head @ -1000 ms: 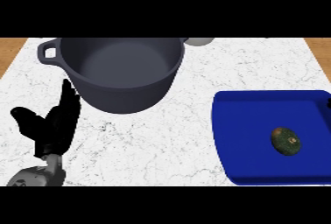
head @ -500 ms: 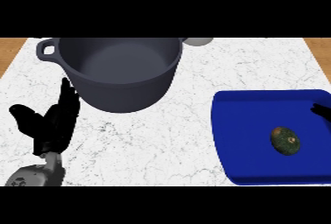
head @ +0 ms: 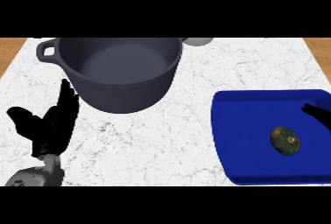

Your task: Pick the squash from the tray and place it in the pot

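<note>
The squash [head: 285, 141] is sitting in the blue tray [head: 242, 131], right hand [head: 317, 113] poking in beside it, can't tell its fingers. Pot [head: 119, 72] is sitting on the worktop [head: 161, 144]; left hand [head: 48, 124] resting, fingers straight.

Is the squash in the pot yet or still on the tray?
On the tray: the squash lies on the blue tray; the pot looks empty.
</note>
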